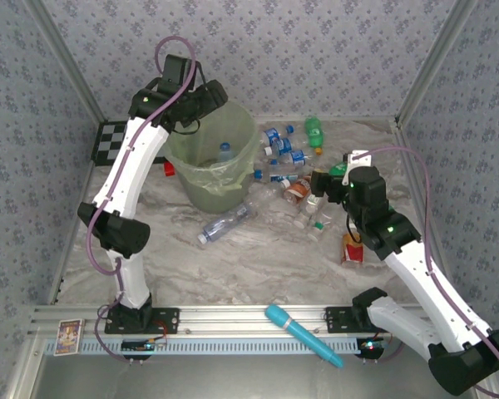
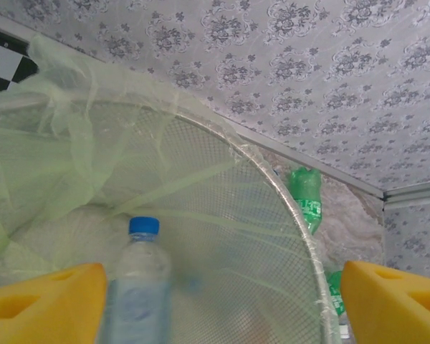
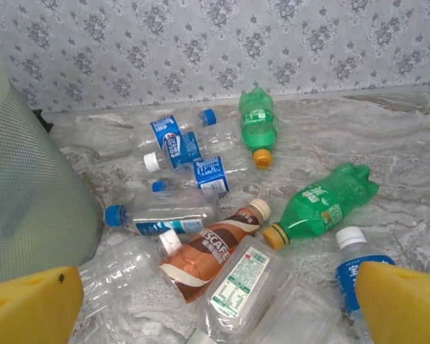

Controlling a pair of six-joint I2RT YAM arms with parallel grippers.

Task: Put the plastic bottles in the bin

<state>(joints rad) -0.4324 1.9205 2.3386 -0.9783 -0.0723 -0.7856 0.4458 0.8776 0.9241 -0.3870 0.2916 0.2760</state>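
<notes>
My left gripper (image 1: 206, 98) hangs open over the far rim of the pale-green bin (image 1: 201, 184). In the left wrist view its yellow fingers (image 2: 43, 301) stand wide apart, and a blurred clear bottle with a blue cap (image 2: 140, 276) sits beside the left one, inside the bin's mesh wall (image 2: 272, 190). That bottle (image 1: 224, 152) shows upright in the bin. My right gripper (image 1: 320, 184) is open above the pile of plastic bottles (image 1: 287, 158). Below it lie a brown bottle (image 3: 211, 251), two green ones (image 3: 322, 204) and clear blue-labelled ones (image 3: 183, 147). One clear bottle (image 1: 224, 223) lies apart.
A cyan stick (image 1: 303, 335) lies across the near rail. A small red block (image 1: 169, 169) sits left of the bin, with a checkerboard (image 1: 112, 140) behind it. A red and yellow packet (image 1: 352, 248) lies under the right arm. Patterned walls close in three sides.
</notes>
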